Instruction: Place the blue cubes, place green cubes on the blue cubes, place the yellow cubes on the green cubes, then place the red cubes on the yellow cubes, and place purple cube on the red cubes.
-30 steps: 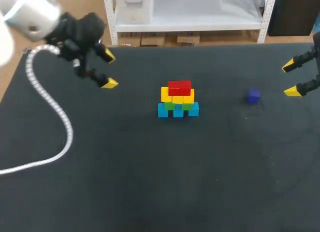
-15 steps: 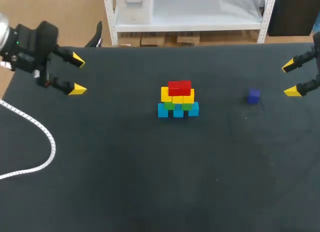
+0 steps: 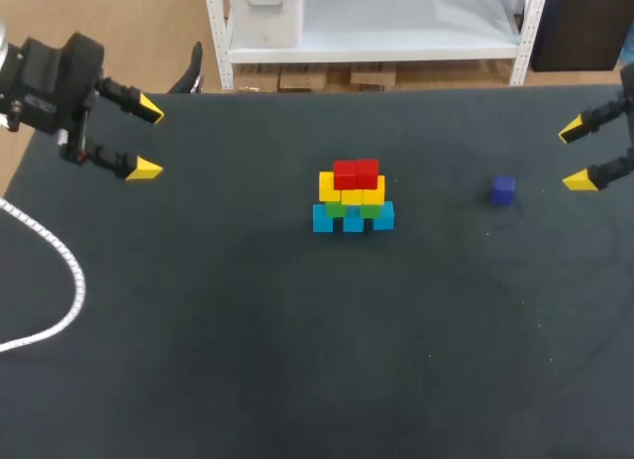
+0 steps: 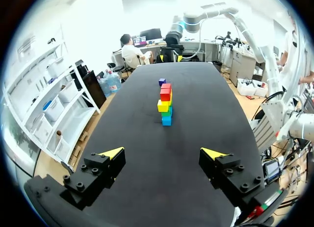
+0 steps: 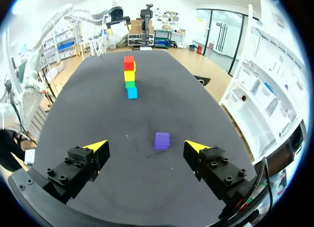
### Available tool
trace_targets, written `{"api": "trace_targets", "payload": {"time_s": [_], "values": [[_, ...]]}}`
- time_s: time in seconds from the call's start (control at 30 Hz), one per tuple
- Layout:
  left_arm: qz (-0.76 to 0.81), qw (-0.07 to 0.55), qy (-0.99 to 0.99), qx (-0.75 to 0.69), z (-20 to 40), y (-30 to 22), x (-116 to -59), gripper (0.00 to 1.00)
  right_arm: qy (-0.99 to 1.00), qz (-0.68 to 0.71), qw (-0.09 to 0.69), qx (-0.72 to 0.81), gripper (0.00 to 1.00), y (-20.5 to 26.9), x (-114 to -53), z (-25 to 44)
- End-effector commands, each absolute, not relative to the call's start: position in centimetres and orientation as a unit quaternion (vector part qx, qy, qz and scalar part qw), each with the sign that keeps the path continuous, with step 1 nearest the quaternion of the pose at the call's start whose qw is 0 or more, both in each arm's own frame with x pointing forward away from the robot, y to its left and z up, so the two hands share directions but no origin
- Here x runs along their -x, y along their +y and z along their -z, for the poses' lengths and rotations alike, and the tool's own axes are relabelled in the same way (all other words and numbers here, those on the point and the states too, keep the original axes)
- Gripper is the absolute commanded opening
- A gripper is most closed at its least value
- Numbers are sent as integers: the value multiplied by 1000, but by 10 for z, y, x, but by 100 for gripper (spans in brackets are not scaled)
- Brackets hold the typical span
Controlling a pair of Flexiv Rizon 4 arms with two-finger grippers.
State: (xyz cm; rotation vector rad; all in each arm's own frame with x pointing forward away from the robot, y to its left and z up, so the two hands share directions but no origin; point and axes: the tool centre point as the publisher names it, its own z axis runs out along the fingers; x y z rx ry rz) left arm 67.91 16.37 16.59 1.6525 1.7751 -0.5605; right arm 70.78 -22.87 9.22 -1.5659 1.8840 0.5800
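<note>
A stepped stack stands mid-table: blue cubes [image 3: 353, 219] at the base, green cubes [image 3: 337, 208] on them, yellow cubes [image 3: 352, 190] above, red cubes [image 3: 356, 172] on top. The same stack shows far ahead in the left wrist view, red cubes [image 4: 166, 92] uppermost, and in the right wrist view, red cubes [image 5: 129, 63] uppermost. The purple cube [image 3: 502, 189] lies alone to the stack's right, just ahead of my right gripper [image 5: 146, 146] as purple cube [image 5: 162, 140]. My right gripper [image 3: 576, 156] is open at the right edge. My left gripper [image 3: 147, 138] is open at the far left, empty [image 4: 162, 153].
A white cable [image 3: 50, 281] loops across the table's left side below my left arm. The black table [image 3: 297, 360] stretches bare in front of the stack.
My left arm has drawn back a little further toward the table's far left edge. The cable has shifted left with it. The right arm and all cubes stayed put.
</note>
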Motion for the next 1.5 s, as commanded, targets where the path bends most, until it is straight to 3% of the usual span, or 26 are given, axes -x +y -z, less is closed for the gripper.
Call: {"api": "trace_targets", "payload": {"time_s": [0.03,0.27,0.73,1.5], "values": [[214,316,676,-630,-166,162,-683,100,719,-198,299,596,100,-223,-718,-85],[214,316,676,-630,-166,162,-683,100,763,-146,294,557,100,-215,-741,-69],[214,316,676,-630,-166,162,-683,100,789,-161,277,524,100,-186,-731,-29],[214,316,676,-630,-166,162,-683,100,783,-160,265,539,100,-186,-753,9]]}}
